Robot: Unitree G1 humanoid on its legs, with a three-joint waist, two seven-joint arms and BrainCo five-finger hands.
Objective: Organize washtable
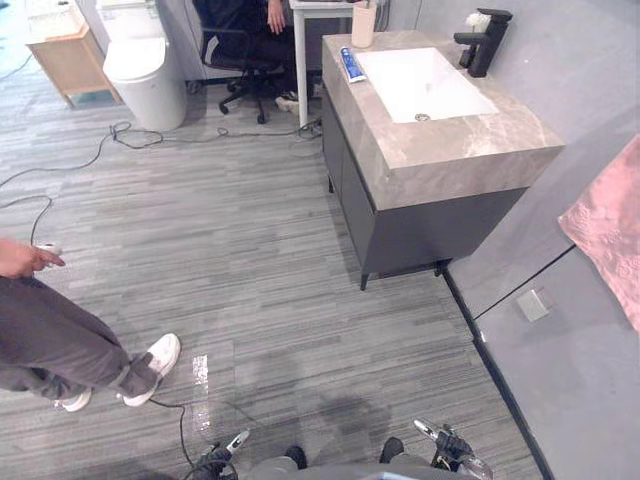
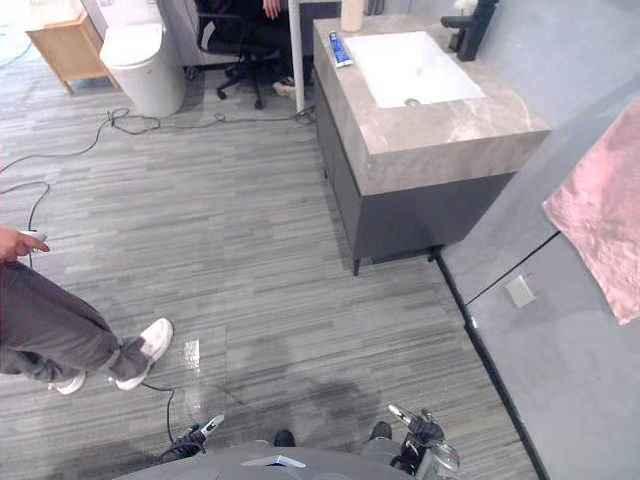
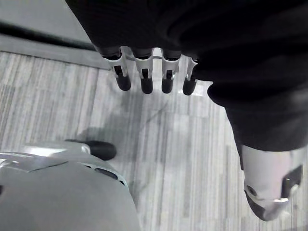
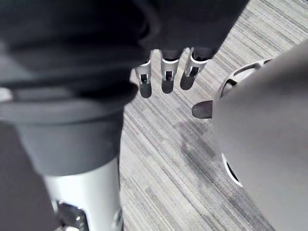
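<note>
Grey plank floor, bathroom; washtable tabletop (image 1: 470, 140) far right, well apart from robot. Left hand (image 3: 146, 77) and right hand (image 4: 167, 77) hang low, fingers straight and relaxed, holding nothing. Step judged: approach. Walk up square to front edge, then reach. Tabletop marbled grey, white sink (image 1: 440, 80) inset. Blue tube (image 1: 351, 65) flat beside sink's left rim, beige cup (image 1: 363, 25) upright at far-left corner, black tap (image 1: 485, 40) far right.

Grey-marble washtable top (image 1: 470, 150) w/ white basin (image 1: 420, 85), blue tube (image 1: 351, 65), black tap (image 1: 483, 40), pink towel (image 1: 610, 225)
</note>
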